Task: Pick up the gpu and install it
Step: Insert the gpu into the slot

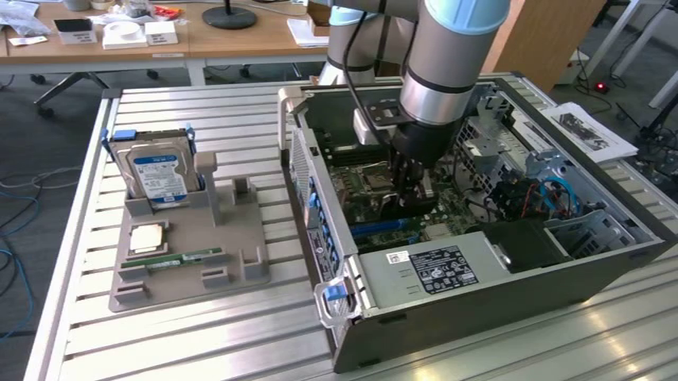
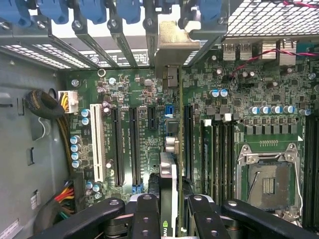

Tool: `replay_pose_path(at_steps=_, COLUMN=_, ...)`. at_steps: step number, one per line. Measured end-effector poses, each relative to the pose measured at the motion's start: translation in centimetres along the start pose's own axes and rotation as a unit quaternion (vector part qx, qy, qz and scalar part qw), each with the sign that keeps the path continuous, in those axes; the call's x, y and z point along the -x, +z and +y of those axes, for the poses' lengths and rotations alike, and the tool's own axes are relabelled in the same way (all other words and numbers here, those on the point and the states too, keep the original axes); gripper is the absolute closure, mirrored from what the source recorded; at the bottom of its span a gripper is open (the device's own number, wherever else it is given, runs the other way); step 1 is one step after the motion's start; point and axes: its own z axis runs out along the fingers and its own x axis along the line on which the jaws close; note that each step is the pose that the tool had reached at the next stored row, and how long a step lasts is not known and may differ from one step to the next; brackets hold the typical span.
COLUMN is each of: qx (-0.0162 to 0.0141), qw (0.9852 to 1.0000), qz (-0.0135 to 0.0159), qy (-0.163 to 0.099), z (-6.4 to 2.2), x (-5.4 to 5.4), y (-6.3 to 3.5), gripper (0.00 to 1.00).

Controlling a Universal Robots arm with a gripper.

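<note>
The gpu [image 2: 168,174] shows edge-on in the wrist view, standing upright over the motherboard [image 2: 124,89] between two long black expansion slots. Its silver end bracket [image 2: 172,47] reaches the rear slot openings of the case. My gripper [image 2: 169,211] is shut on the card, with its black fingers [image 2: 147,216] pressing on both sides. I cannot tell whether the card sits in a slot. In the exterior view my gripper [image 1: 408,198] hangs straight down inside the open computer case [image 1: 477,302], and the gpu [image 1: 408,210] is a dark shape under it.
An empty CPU socket [image 2: 269,179] lies beside the card. Blue slot latches [image 2: 94,10] line the case rear, and cables [image 2: 65,194] bunch in one corner. On the slatted table [image 1: 212,333], a grey fixture tray [image 1: 244,262] holds a hard drive [image 1: 159,175], a processor [image 1: 146,238] and a memory stick [image 1: 186,258].
</note>
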Motion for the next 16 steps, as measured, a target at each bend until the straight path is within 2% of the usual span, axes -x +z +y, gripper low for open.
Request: replay_pose_path(at_steps=16, qx=-0.0001, qw=1.0, qz=-0.0001, qy=0.0, z=0.29, x=-0.09, y=0.09, gripper=0.73)
